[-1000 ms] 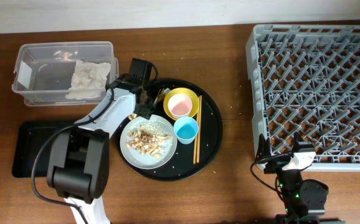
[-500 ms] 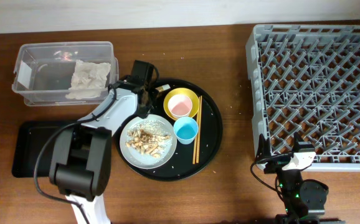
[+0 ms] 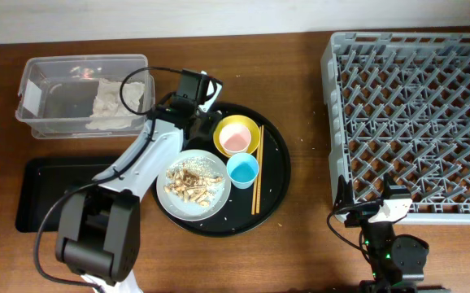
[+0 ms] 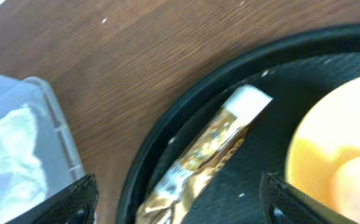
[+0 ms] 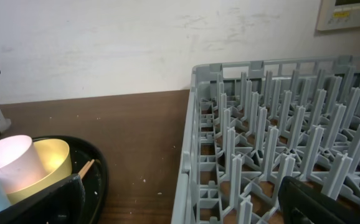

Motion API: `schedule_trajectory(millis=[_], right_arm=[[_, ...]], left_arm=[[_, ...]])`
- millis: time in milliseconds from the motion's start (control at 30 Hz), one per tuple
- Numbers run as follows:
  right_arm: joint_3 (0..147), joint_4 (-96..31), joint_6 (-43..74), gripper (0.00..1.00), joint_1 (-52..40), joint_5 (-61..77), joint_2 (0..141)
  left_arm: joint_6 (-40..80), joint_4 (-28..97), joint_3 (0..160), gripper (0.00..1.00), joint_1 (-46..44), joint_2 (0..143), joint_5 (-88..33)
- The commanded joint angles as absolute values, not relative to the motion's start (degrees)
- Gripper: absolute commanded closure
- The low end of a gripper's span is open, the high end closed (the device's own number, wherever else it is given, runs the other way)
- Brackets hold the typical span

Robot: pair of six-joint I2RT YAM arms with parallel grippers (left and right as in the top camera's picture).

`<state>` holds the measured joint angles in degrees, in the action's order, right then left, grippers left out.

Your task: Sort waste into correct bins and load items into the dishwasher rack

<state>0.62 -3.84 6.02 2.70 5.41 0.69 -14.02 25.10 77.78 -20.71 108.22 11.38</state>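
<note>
My left gripper [image 3: 202, 122] is open and empty over the far left rim of the round black tray [image 3: 277, 163]. In the left wrist view its jaws stand wide either side of a gold foil wrapper [image 4: 212, 148] lying on that tray, beside the yellow bowl [image 4: 336, 149]. The yellow bowl [image 3: 237, 136] holds the pink cup [image 3: 235, 141]. The blue cup [image 3: 242, 169], chopsticks [image 3: 258, 181] and the grey plate [image 3: 174, 203] with food scraps [image 3: 193, 179] sit on the tray. The napkin [image 3: 113, 102] lies in the clear tub [image 3: 32, 98]. My right gripper [image 3: 365, 213] is open and empty by the rack's [image 3: 414, 122] near left corner.
The shallow black rectangular tray [image 3: 44, 191] lies front left of the round tray. White crumbs dot the round tray and the table. The rack's wall [image 5: 189, 149] rises right of bare wood between it and the round tray. A wall stands behind the table.
My left gripper has moved from the plate's far left edge toward the back, to over the gold wrapper. The right arm has not moved.
</note>
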Motion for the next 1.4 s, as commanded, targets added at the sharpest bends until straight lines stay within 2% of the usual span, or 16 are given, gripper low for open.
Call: schedule_trajectory(millis=[0,333,400,567,600,633,700,767,967,1033,1133,1200,1233,1267,1333,1367], right_arm=[[0.32,-4.08,6.20,0.02,3.07,5.32,0.36],[0.32,-4.10,6.20,0.02,3.07,5.32,0.36],[0.32,-4.10,6.20,0.02,3.07,5.32,0.36],[0.32,-4.10,6.20,0.02,3.07,5.32,0.36],[0.32,-4.08,6.20,0.02,3.07,5.32,0.36],[0.32,-4.10,6.20,0.02,3.07,5.32,0.36],[0.32,-4.10,6.20,0.02,3.07,5.32,0.36],[0.32,-4.10,6.20,0.02,3.07,5.32,0.36],[0.32,-4.08,6.20,0.02,3.07,5.32,0.36],[0.32,-4.10,6.20,0.02,3.07,5.32,0.36],[0.32,-4.10,6.20,0.02,3.07,5.32,0.36],[0.32,-4.10,6.20,0.02,3.07,5.32,0.36],[0.32,-4.10,6.20,0.02,3.07,5.32,0.36],[0.32,-4.10,6.20,0.02,3.07,5.32,0.36],[0.32,-4.10,6.20,0.02,3.07,5.32,0.36],[0.32,-4.10,6.20,0.02,3.07,5.32,0.36]], left_arm=[[-18.41,24.93,77.91,0.18,-20.29,110.80,14.61],[-22.85,24.01,77.91,0.22,-20.08,118.19,13.93],[-22.83,23.35,77.91,0.34,-20.01,118.28,13.52],[-22.79,22.15,77.91,0.34,-18.48,120.33,12.25],[-22.81,22.11,77.93,0.37,-18.46,120.33,12.27],[-22.81,21.89,77.93,0.46,-18.46,120.33,12.25],[-22.81,21.93,78.02,0.81,-18.48,120.31,12.27],[-22.09,23.18,79.33,1.00,-18.74,118.85,12.27],[-18.70,16.58,82.39,0.99,-16.40,100.47,15.09],[-18.68,12.67,82.39,0.99,-11.38,100.18,16.95],[-7.29,12.45,82.39,0.99,-2.28,101.62,16.93],[7.11,12.53,82.39,0.95,3.14,104.49,16.62],[14.50,12.93,82.37,0.85,5.43,106.19,13.58],[19.53,12.95,82.37,0.54,6.66,106.94,9.32],[23.77,11.57,82.39,0.03,7.94,107.09,3.79],[23.77,10.87,82.41,0.01,7.94,106.76,3.77]])
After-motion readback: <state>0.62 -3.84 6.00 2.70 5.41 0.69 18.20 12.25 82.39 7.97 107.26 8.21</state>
